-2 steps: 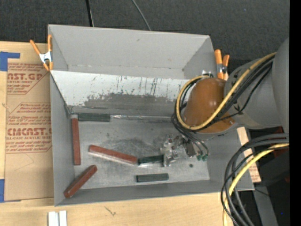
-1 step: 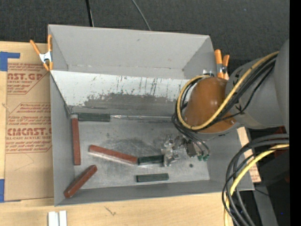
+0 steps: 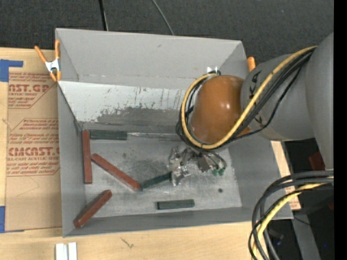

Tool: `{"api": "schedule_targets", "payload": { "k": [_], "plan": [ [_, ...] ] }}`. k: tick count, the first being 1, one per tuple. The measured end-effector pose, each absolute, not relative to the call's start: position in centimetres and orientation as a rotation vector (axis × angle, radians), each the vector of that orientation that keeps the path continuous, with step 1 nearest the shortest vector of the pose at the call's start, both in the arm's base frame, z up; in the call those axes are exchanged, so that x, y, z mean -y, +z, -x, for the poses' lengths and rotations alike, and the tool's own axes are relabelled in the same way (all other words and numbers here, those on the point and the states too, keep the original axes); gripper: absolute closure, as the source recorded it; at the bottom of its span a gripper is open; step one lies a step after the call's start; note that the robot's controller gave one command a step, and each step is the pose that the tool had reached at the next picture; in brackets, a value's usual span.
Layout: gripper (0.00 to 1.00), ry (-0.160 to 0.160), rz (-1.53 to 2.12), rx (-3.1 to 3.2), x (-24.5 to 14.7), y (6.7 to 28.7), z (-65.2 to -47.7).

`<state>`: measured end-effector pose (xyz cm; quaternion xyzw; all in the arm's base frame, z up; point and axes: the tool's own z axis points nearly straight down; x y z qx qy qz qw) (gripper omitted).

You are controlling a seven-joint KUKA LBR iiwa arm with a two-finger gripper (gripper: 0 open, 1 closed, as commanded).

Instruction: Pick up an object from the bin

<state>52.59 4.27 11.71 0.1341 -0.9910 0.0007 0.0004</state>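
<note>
Camera view: gripper [image 3: 180,173] low at right end of slim dark green bar [image 3: 156,181] on grey metal bin [image 3: 108,58] floor, grip state impossible to tell.

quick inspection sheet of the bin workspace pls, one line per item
surface: grey bin floor, scuffed, with dark smears along the back wall.
job's things: diagonal green stick mid-floor, its right end at the end effector; back green stick; front green stick; left red-brown stick; slanted red-brown stick; front red-brown stick.
clutter: nothing seen.
grippers: end effector low over the floor; grasp cannot be told.
cables: yellow and black cables loop round the orange cover.
surroundings: dark ground behind the bin.
</note>
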Motion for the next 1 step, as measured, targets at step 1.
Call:
{"api": "schedule_targets", "payload": {
  "k": [1],
  "plan": [
    [1.0, 0.003, -0.48, 3.113, 0.43, 30.5, -50.04]
  ]
}}
